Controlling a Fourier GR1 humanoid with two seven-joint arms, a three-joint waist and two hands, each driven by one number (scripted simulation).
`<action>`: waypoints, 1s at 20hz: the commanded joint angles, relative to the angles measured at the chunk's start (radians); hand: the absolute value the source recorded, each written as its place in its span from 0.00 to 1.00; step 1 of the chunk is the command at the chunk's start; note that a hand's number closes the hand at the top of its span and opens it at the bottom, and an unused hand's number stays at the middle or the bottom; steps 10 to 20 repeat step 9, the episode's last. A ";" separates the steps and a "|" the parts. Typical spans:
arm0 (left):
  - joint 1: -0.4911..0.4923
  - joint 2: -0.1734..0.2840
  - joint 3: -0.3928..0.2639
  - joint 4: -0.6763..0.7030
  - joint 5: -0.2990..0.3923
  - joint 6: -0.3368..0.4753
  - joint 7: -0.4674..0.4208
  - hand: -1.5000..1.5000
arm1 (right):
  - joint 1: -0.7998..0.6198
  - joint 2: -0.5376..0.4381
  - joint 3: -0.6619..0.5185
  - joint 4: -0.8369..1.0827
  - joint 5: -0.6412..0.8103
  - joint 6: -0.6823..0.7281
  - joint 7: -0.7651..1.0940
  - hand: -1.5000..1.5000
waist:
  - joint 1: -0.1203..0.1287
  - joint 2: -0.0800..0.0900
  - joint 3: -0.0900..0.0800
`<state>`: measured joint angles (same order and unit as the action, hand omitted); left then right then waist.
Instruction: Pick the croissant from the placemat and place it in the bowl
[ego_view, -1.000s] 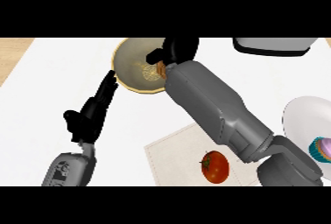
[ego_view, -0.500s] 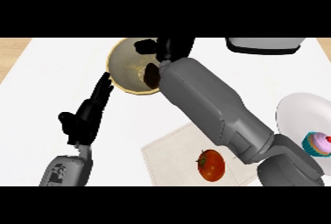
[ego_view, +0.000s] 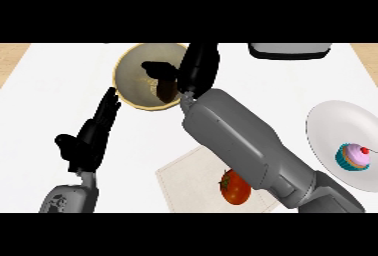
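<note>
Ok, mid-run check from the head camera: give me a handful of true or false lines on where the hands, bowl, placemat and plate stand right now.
1. The right hand is over the bowl. True.
2. A tomato lies on the placemat. True.
3. The plate holds an apple. False: it holds a cupcake.
4. The left hand is curled round the bowl's rim. False: it is open, beside and below the bowl, holding nothing.
5. The croissant lies on the placemat. False: a brown piece shows inside the bowl under the right hand; only the tomato shows on the mat.
</note>
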<state>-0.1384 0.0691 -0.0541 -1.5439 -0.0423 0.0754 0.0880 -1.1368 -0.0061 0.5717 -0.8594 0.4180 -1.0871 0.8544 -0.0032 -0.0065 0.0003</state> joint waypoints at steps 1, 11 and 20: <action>0.015 -0.007 -0.007 -0.014 -0.002 -0.003 0.001 0.50 | 0.100 0.006 0.038 -0.148 0.036 -0.059 0.045 0.00 | 0.000 0.001 0.000; 0.011 -0.007 -0.002 -0.044 -0.006 -0.006 0.024 0.50 | 0.282 0.006 0.019 -0.385 0.243 0.058 0.136 0.00 | 0.000 0.002 -0.001; 0.011 -0.007 -0.002 -0.044 -0.006 -0.006 0.024 0.50 | 0.282 0.006 0.019 -0.385 0.243 0.058 0.136 0.00 | 0.000 0.002 -0.001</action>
